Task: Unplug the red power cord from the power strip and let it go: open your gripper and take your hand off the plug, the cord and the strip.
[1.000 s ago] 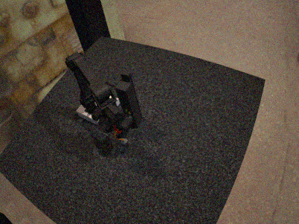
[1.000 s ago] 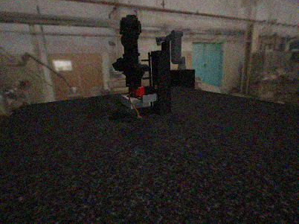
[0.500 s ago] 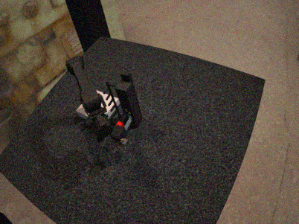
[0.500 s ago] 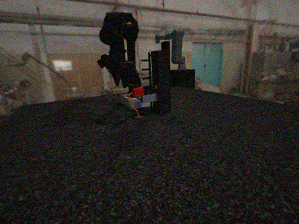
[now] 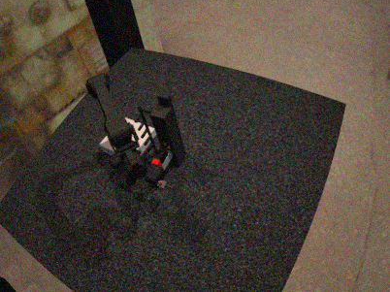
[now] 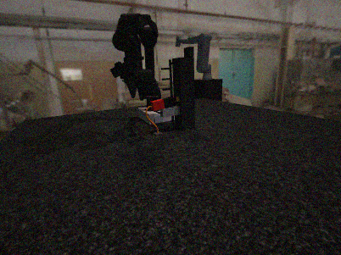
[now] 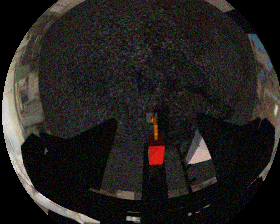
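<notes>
The arm (image 6: 135,46) is black all over, built from boxy, slab-sided links joined by thicker rounded joints, with a bulky rounded housing at its topmost joint. Its surfaces look matte and plain; any screws, cables or markings are too dim and blurred to make out. The gripper (image 7: 156,185) has two broad, flat black fingers with straight edges.
</notes>
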Tool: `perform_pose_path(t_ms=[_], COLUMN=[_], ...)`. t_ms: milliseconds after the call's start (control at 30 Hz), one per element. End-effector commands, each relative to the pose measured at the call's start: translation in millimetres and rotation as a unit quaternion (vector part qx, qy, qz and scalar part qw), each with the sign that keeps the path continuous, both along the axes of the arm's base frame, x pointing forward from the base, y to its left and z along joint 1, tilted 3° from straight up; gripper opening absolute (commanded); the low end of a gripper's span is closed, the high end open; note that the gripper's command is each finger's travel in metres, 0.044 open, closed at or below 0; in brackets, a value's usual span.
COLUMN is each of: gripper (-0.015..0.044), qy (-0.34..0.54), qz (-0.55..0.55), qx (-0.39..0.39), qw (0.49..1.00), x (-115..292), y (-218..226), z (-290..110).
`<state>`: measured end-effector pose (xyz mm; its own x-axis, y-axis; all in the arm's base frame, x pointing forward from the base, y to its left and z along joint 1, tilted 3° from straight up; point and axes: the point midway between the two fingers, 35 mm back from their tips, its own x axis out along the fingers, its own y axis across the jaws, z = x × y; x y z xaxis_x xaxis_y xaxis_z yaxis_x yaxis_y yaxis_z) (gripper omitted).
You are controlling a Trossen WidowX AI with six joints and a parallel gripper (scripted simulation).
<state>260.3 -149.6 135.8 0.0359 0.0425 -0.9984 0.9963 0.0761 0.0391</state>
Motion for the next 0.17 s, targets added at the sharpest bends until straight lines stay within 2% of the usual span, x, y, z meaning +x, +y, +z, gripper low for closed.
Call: perform_pose_path(t_ms=[0,133], gripper=[0.0440,0.0440], qy=[0.003,0.003], qz=[0.002,0.002], qx=[0.001,0.001], qw=[1.000,1.000], x=[-0.4,-0.4], y=[-0.2,-0.2], z=[-0.8,-0.8])
